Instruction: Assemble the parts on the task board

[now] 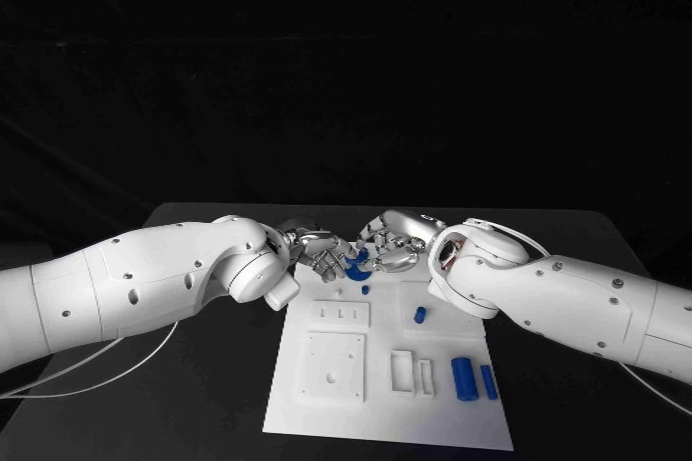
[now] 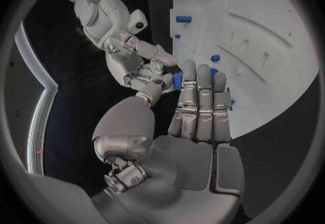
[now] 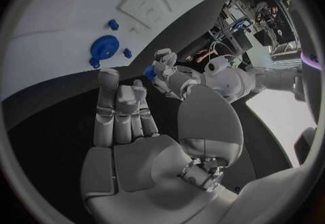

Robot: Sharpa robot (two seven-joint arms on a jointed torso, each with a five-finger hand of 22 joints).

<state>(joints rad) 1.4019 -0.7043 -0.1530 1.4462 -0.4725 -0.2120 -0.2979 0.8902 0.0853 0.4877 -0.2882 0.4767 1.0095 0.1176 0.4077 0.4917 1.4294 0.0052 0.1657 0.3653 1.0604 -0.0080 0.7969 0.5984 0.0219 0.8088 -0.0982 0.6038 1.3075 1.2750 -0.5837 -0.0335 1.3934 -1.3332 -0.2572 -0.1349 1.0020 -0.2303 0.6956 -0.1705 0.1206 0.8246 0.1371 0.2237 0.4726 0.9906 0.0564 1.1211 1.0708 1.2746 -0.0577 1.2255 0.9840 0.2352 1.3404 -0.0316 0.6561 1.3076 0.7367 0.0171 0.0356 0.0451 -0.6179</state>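
The white task board (image 1: 433, 406) lies in the middle of the table. Both hands meet above its far edge. My left hand (image 1: 317, 249) pinches a small blue part (image 2: 177, 80) between thumb and a finger; the right wrist view shows the same part (image 3: 150, 72) in that hand (image 3: 170, 76). My right hand (image 1: 392, 239) hovers just beside it with fingers curled and nothing in them (image 3: 122, 110). A blue gear (image 1: 358, 272) sits on the board right below the hands, with small blue pegs (image 3: 113, 24) near it.
Near the board's right front corner lie two blue cylinders (image 1: 463, 378), and a short blue peg (image 1: 420, 315) stands mid-right. Raised white blocks and slotted plates (image 1: 335, 364) cover the board's left and middle. Black table (image 1: 216, 401) surrounds the board.
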